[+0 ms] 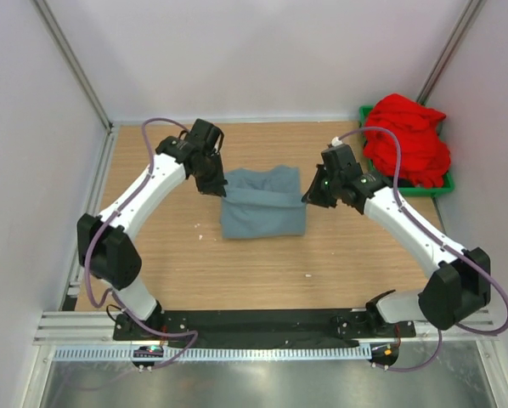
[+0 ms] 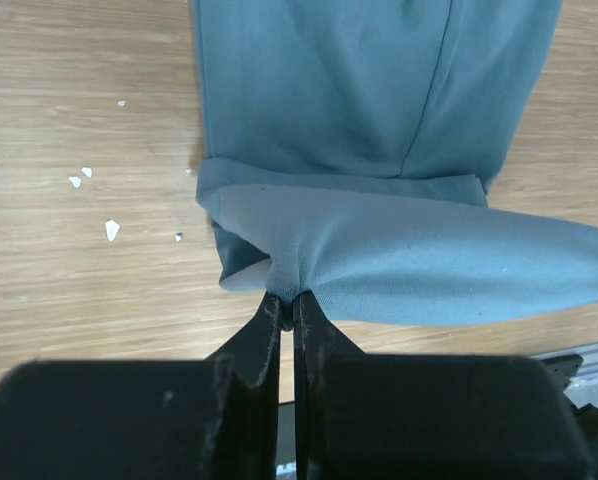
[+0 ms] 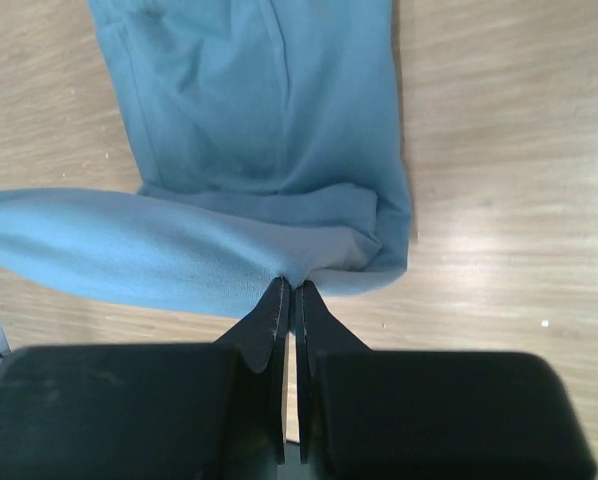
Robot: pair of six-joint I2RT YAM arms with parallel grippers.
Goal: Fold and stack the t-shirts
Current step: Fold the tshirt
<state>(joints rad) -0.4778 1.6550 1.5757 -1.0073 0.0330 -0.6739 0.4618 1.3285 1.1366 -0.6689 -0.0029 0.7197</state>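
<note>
The grey-blue t-shirt [image 1: 262, 208] lies partly folded in the middle of the wooden table. My left gripper [image 1: 220, 190] is shut on its near left corner, and my right gripper [image 1: 307, 199] is shut on its near right corner. Both hold that edge lifted and stretched between them, over the rest of the shirt. The left wrist view shows the pinched cloth [image 2: 379, 250] at my left gripper [image 2: 287, 300]. The right wrist view shows the same cloth [image 3: 249, 240] at my right gripper [image 3: 291, 287]. The red t-shirt [image 1: 407, 140] is bunched in a green bin at the back right.
The green bin [image 1: 446, 185] stands in the back right corner against the wall. White walls close the table [image 1: 262, 272] at the back and sides. Small white specks [image 2: 111, 229] lie on the wood left of the shirt.
</note>
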